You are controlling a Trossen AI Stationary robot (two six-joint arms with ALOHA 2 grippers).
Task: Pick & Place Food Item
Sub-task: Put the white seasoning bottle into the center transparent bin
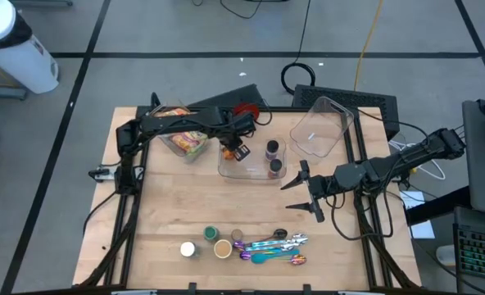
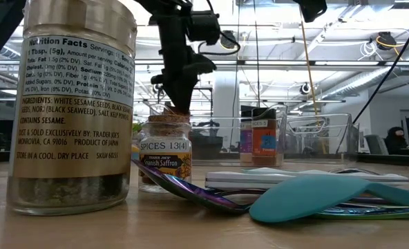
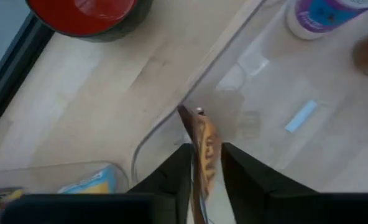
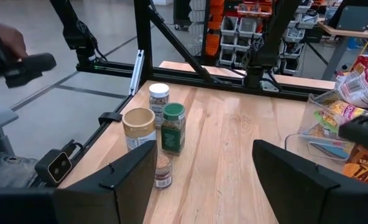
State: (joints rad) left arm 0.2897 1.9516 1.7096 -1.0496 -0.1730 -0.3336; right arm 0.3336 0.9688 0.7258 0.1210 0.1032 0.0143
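An orange food packet [image 3: 202,134] stands on edge between the fingers of my left gripper [image 3: 206,146], which points steeply down over the left end of a clear container [image 1: 251,174]. In the high view this gripper [image 1: 234,149] hangs just inside the container's far left corner. The packet's lower tip [image 3: 185,113] reaches down by the container's rounded corner [image 3: 165,127]; whether it rests there cannot be told. My right gripper [image 1: 301,195] waits open above the table to the right of the container, holding nothing, and its wrist view shows its fingers wide apart [image 4: 202,168]. My left gripper has the packet's upper part [image 3: 204,155] between its two fingers, one on each flat face. The fingers come from above, pointing steeply down. The packet hangs on edge below them, its tip low at the container's corner.
Two spice jars [image 1: 273,160] stand in the container's right end. A second clear bin with food packets [image 1: 185,141] lies left of it, a red round bowl [image 1: 247,109] behind it, and a tilted empty bin [image 1: 320,127] at the far right. Jars [image 1: 214,242] and coloured spoons [image 1: 271,246] lie near the front edge.
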